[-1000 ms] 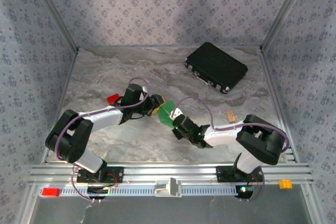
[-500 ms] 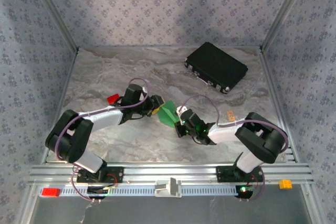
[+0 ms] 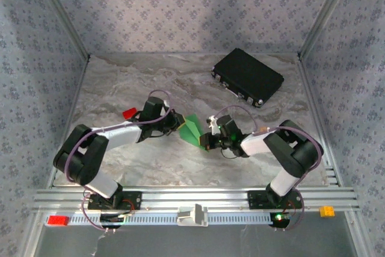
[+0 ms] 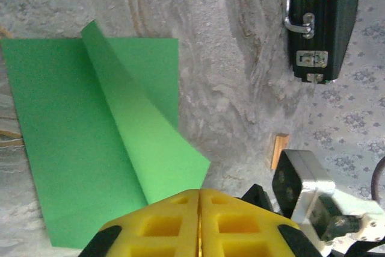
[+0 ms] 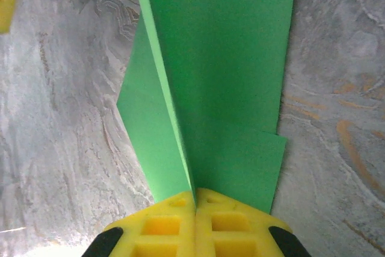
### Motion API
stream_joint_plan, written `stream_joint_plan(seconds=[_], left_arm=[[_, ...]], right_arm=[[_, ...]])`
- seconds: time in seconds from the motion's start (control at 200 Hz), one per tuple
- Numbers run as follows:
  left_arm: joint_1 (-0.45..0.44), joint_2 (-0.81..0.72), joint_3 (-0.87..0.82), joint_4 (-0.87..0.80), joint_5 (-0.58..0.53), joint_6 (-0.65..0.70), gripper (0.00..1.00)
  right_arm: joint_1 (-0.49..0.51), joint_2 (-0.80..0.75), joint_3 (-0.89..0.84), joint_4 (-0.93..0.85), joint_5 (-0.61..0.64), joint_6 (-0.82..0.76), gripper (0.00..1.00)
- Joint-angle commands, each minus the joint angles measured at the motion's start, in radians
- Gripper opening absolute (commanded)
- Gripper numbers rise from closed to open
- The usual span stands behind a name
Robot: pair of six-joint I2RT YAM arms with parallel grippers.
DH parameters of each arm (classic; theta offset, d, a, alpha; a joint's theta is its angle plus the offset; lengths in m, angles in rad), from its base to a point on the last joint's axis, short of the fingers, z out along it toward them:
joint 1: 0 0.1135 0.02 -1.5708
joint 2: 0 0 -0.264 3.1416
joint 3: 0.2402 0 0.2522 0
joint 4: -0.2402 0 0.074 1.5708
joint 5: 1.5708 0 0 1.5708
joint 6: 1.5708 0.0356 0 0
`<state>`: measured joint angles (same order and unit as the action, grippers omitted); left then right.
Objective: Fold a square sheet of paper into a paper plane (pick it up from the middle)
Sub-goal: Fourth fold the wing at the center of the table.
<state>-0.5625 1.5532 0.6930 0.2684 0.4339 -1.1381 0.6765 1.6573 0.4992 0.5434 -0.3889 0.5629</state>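
The left end effector (image 4: 198,195) is pressed together on nothing, above the square sheet of paper (image 4: 84,136). The right end effector (image 5: 195,195), facing it, pinches the sheet's upright crease from the opposite side. The sheet (bright green, partly folded) sits between both end effectors, low over the desk (image 3: 120,82). A black case (image 3: 248,77) lies well beyond the right end effector.
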Motion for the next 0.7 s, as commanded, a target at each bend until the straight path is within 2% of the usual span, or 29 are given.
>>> stream_joint_plan(seconds=[0.0, 0.165, 0.695], left_arm=[[0.000, 0.026, 0.015, 0.038, 0.027, 0.000, 0.06], [-0.018, 0.073, 0.036, 0.072, 0.053, -0.005, 0.05], [-0.045, 0.248, 0.097, 0.192, 0.069, -0.016, 0.01]], right_arm=[[-0.016, 0.031, -0.006, 0.028, -0.063, 0.087, 0.06], [-0.044, 0.052, -0.033, 0.104, -0.111, 0.150, 0.06], [-0.086, 0.105, -0.016, 0.072, -0.169, 0.237, 0.06]])
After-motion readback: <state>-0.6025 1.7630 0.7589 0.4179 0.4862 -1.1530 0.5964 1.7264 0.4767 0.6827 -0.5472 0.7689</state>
